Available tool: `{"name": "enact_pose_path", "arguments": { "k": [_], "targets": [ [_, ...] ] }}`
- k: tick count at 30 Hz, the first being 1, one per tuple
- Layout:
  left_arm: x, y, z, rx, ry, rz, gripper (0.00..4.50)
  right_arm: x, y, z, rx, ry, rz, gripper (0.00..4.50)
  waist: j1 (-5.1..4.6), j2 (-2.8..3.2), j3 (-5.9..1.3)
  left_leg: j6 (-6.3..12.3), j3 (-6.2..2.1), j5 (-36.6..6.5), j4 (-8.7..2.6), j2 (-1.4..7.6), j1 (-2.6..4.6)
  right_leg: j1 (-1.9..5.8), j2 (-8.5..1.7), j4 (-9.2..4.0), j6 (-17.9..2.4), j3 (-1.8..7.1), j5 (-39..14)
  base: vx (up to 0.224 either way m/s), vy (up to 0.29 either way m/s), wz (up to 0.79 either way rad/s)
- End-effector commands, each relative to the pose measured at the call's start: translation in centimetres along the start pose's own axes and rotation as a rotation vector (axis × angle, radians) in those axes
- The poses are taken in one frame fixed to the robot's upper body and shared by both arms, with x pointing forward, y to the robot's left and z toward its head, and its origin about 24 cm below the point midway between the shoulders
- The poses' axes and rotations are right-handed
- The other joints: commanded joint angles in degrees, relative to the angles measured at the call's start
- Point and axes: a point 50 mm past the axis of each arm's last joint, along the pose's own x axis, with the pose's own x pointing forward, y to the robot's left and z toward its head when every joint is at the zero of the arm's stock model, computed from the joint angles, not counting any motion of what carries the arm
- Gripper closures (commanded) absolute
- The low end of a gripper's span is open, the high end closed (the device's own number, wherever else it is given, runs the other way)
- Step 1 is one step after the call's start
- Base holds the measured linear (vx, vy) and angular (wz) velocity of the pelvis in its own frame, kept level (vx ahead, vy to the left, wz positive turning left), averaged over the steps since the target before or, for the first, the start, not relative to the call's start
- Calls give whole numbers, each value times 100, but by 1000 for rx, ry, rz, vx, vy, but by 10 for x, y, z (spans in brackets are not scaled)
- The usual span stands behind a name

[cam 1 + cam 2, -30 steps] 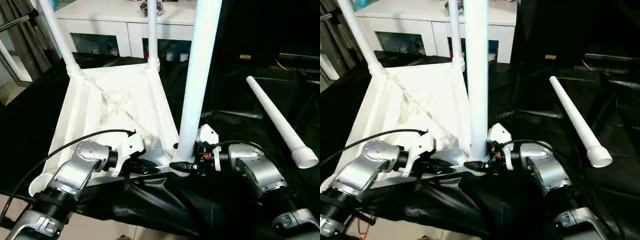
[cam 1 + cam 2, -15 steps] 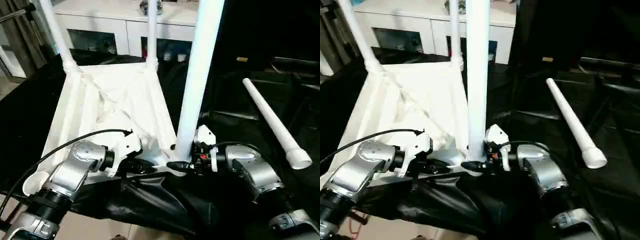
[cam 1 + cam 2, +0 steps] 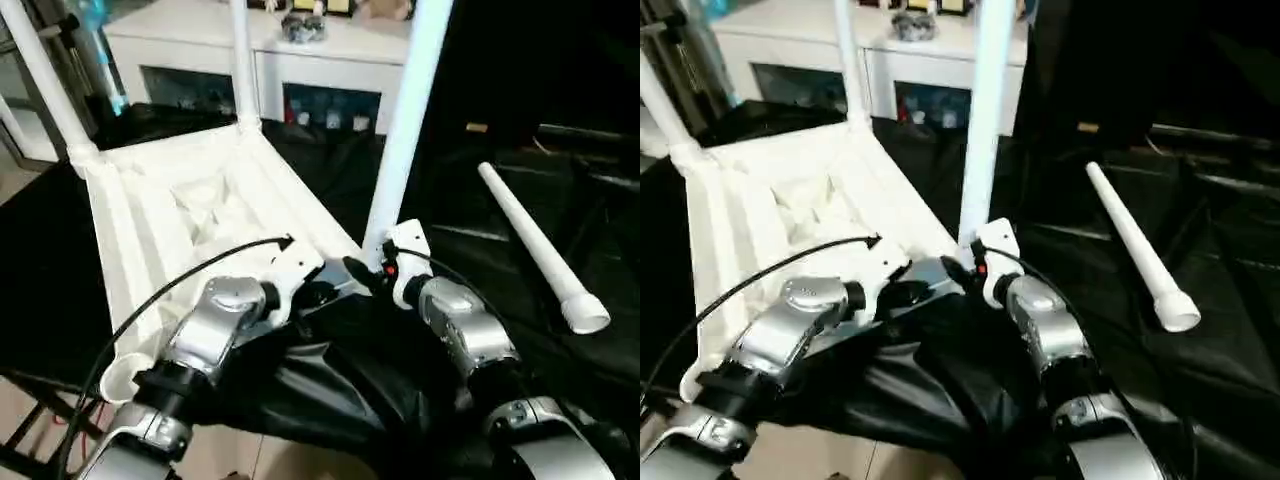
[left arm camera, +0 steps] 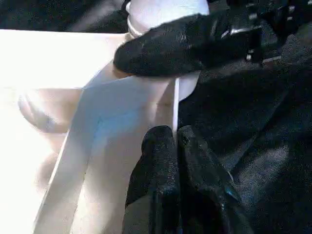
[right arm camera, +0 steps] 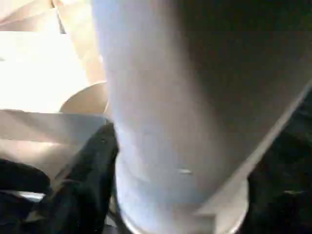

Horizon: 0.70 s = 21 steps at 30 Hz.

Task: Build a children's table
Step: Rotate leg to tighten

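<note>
Standing almost upright in the near-right corner socket of the overturned tabletop (image 3: 190,210), the third leg (image 3: 405,130) is being straddled at its base by the right gripper (image 3: 368,268), one black finger showing on either side of the tube in the right wrist view. The jaws are being held spread to about the tube's width; whether they are actually pressing on it cannot be told. The leg's long axis is running up and slightly away from the robot, so any seating or twisting move is judged to be one made along or about that axis, with the right arm plainly the nearer one.

The left gripper (image 4: 176,141) is being kept pressed together, its tips set against a thin white rib of the tabletop just below that same corner; in the left wrist view one finger (image 4: 195,41) of the other gripper is seen lying across the leg's foot. This is being read as a bracing hold.

Two further legs are already standing in the far sockets. The fourth leg (image 3: 528,245) is lying on the black cloth (image 3: 330,400), well apart to the right, flared end toward the robot, with the right arm the closer one to it.
</note>
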Motion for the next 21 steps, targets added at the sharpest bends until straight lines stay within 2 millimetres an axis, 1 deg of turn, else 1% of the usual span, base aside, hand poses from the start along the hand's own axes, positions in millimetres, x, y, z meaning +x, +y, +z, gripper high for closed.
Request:
{"name": "enact_pose_path", "arguments": {
  "k": [1,2,4,5,6,7,8,9,10,11,12,13,14,15,16,17,18,19,20,21],
  "targets": [
    [9,-19,9,92,-42,-135,450,7,22,-7,-40,51,155,85,3,-5,-243,-79,-80,-2299,-472,92,21,122,-263,-632,-507,169,-2948,0,0,0],
    [7,-19,8,101,-38,-145,450,6,22,-7,-65,54,171,72,2,-1,-254,-76,-78,-2272,-473,103,19,128,-264,-608,-570,173,-2783,0,0,0],
    [2,-20,5,118,-43,-183,450,0,20,-5,-124,47,251,64,-2,36,-273,-31,-50,-2107,-459,109,4,149,-249,-554,-764,196,-2238,0,0,0],
    [-1,-21,4,118,-47,-203,450,-3,20,-4,-128,37,285,64,1,28,-280,-22,-45,-2025,-455,115,-4,159,-248,-539,-817,198,-2082,0,0,0],
    [-5,-22,2,118,-52,-229,450,-7,19,-1,-132,25,327,64,9,96,-286,-15,-46,-1961,-454,116,-2,175,-242,-511,-884,202,-1889,0,0,0],
    [-14,-24,-2,132,-51,-300,450,-19,15,4,-154,13,429,64,19,71,-323,92,-19,-1634,-416,122,-16,218,-218,-447,-1093,201,-1148,0,0,0],
    [-14,-24,-2,132,-51,-300,450,-19,15,4,-154,13,429,64,26,65,-331,149,-13,-1500,-401,124,-13,231,-209,-419,-1165,199,-903,70,-6,6],
    [-14,-24,-2,132,-51,-300,450,-19,15,4,-154,13,429,64,24,76,-332,195,-4,-1404,-388,130,-14,220,-201,-387,-1259,204,-679,66,-3,2],
    [-17,-24,-3,132,-47,-319,450,-22,14,5,-162,13,457,64,7,104,-345,253,-5,-1165,-371,112,-47,252,-193,-331,-1396,193,-292,66,-3,2],
    [-22,-24,-4,136,-45,-347,450,-28,12,7,-178,13,503,64,18,103,-357,313,4,-982,-346,108,-33,260,-188,-305,-1499,185,10,0,0,0],
    [-23,-23,-5,135,-44,-357,450,-30,12,7,-187,13,517,64,25,100,-359,346,5,-927,-339,105,-36,275,-185,-291,-1535,180,117,0,0,0],
    [-29,-22,-7,138,-34,-391,450,-37,10,8,-209,22,571,64,52,105,-358,402,7,-830,-326,103,-34,294,-181,-277,-1585,174,273,0,0,0],
    [-33,-22,-8,142,-28,-417,450,-41,9,8,-217,33,603,64,60,117,-360,464,20,-774,-315,107,-35,286,-181,-261,-1618,174,352,0,0,0],
    [-36,-22,-9,139,-22,-436,450,-44,8,7,-218,45,629,64,74,117,-360,480,23,-783,-313,113,-22,286,-179,-266,-1634,169,346,0,0,0],
    [-39,-21,-9,135,-20,-453,450,-48,8,7,-222,55,662,64,111,126,-346,485,31,-907,-321,129,-9,280,-185,-275,-1646,167,150,0,0,0],
    [-42,-21,-9,132,-19,-468,450,-50,8,7,-227,63,685,64,115,117,-338,478,37,-956,-325,130,-12,280,-185,-281,-1639,169,55,0,0,0],
    [-44,-21,-9,129,-17,-481,450,-52,9,7,-233,69,705,64,138,123,-336,456,38,-1004,-331,137,6,273,-192,-292,-1632,170,-53,0,0,0],
    [-46,-21,-9,132,-10,-494,450,-54,10,7,-238,79,731,64,158,138,-323,395,39,-1127,-346,148,15,260,-200,-308,-1608,177,-262,0,0,0],
    [-46,-21,-10,134,-8,-498,450,-55,10,7,-239,81,738,64,167,139,-319,360,37,-1190,-354,154,17,258,-202,-315,-1585,178,-360,0,0,0],
    [-48,-21,-11,139,1,-512,450,-57,13,6,-242,93,769,64,161,133,-303,284,38,-1340,-371,152,18,251,-206,-338,-1547,185,-583,0,0,0]
  ]
}}
